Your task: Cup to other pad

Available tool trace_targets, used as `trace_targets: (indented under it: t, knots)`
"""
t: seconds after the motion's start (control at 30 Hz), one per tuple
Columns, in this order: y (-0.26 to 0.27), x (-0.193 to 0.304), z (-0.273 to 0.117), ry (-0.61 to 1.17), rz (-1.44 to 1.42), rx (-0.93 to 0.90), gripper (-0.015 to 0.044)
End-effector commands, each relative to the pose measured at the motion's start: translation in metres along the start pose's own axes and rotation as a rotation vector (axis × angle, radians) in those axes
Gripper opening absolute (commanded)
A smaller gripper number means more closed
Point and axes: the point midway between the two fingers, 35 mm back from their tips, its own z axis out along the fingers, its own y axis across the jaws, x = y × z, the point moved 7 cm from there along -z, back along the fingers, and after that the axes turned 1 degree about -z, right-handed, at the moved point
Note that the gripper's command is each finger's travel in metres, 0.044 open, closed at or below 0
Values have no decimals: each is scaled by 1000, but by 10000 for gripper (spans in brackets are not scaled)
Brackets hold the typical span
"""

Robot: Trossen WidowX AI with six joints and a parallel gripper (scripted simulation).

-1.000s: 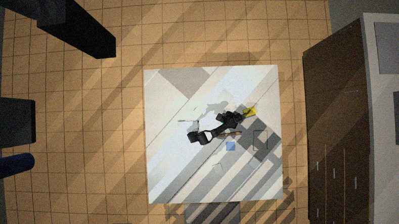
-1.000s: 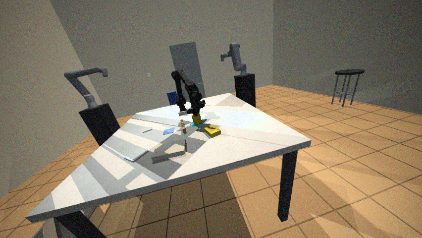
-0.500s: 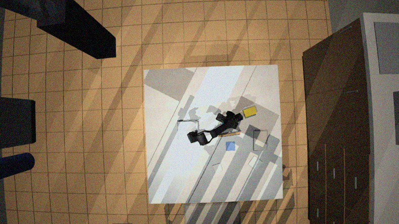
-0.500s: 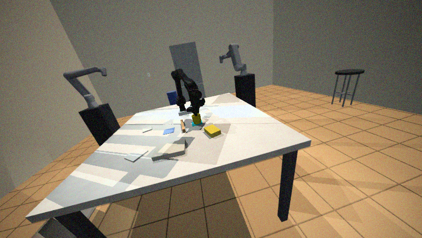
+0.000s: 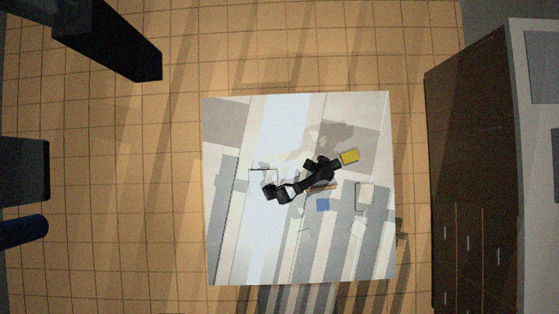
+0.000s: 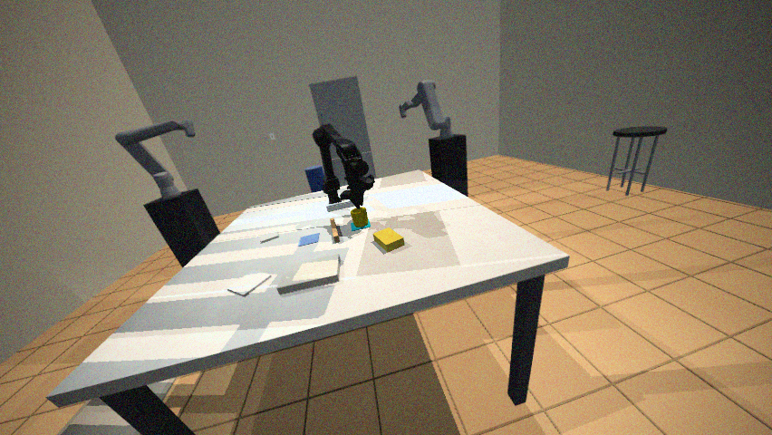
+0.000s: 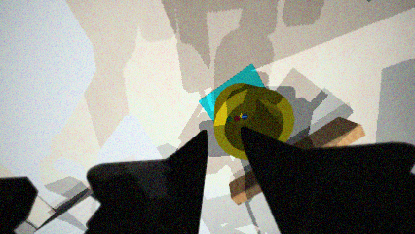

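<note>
The yellow cup (image 6: 358, 217) (image 7: 287, 114) stands upright on the cyan pad (image 6: 355, 228) (image 7: 248, 74), reaching past the pad's edge in the wrist view. Small coloured marbles (image 7: 237, 118) show inside it. My gripper (image 6: 358, 207) (image 7: 223, 133) is open at the cup's rim. In the wrist view one fingertip is outside the near-left wall and the other is over the cup's inside, with gaps showing around the wall. The blue pad (image 5: 323, 204) (image 6: 309, 239) lies bare on the table. The arm hides the cup in the overhead view.
A wooden bar (image 6: 334, 230) (image 7: 345, 131) lies close beside the cup, on the blue pad's side. A yellow block (image 5: 349, 156) (image 6: 389, 238) lies on the cup's other side. A pale low box (image 5: 363, 195) (image 6: 317, 271) and a thin white tile (image 5: 357, 228) (image 6: 249, 285) lie farther off.
</note>
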Motion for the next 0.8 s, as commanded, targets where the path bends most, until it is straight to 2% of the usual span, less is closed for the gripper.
trace_targets:
  t: [0.0, 0.3, 0.67, 0.77]
  knots:
    - [0, -1, -6, 0, 5, 5, 147]
    - [2, 0, -18, 2, 6, 4, 147]
    - [1, 0, -17, 1, 2, -1, 435]
    - [1, -1, -25, 1, 2, 0, 440]
